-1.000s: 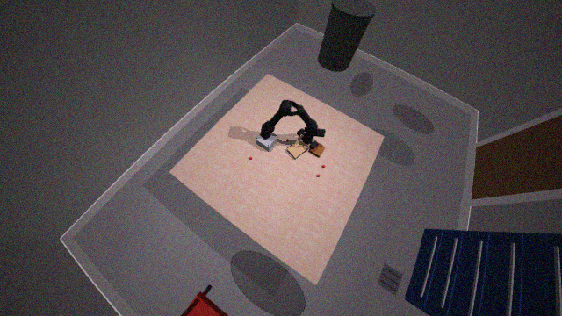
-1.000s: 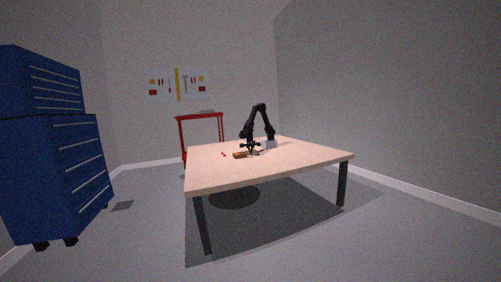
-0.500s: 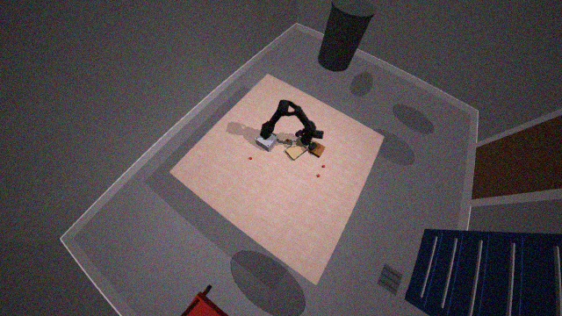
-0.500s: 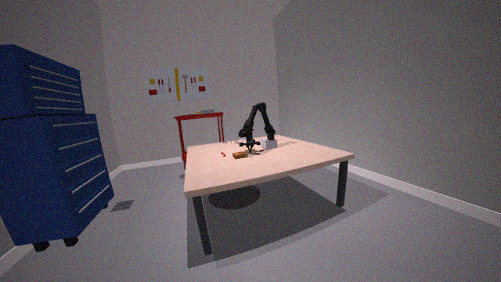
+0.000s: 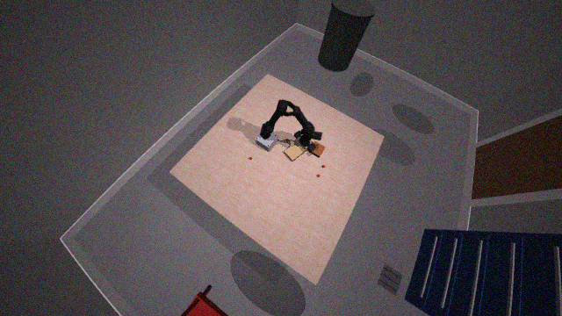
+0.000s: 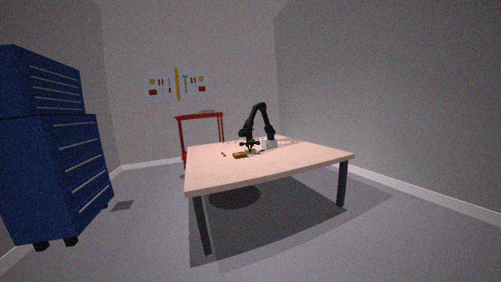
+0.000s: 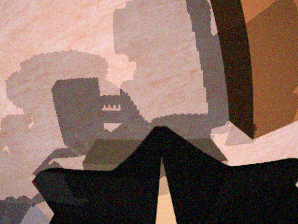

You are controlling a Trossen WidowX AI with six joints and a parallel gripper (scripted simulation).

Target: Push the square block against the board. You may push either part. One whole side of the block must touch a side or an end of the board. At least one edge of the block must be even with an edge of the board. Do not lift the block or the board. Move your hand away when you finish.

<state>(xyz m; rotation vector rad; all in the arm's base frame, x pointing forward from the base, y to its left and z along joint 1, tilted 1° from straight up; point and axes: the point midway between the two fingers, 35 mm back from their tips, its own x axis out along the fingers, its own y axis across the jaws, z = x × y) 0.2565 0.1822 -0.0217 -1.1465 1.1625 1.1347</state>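
The orange-brown square block [image 5: 318, 149] [image 6: 239, 155] [image 7: 275, 65] lies flat on the table. The pale, thin board [image 5: 294, 153] [image 7: 165, 212] lies flat beside it, nearer the robot base. The wrist view shows bare table between the block's near corner and the board, so they look apart there; the arm hides part of the gap in the top view. My gripper [image 6: 250, 151] [image 7: 160, 132] is shut and empty, pointing down low. Its tips are just past the board's edge and to the left of the block in the wrist view. Contact with either cannot be told.
Two small red cubes [image 5: 323, 166] [image 5: 318, 175] lie beyond the block and board. Another red cube [image 5: 250, 158] lies near the pale robot base [image 5: 265, 142], and one more [image 5: 287, 140] lies by the arm. The arm's shadow falls across the table [image 5: 272, 197] [image 6: 274, 166].
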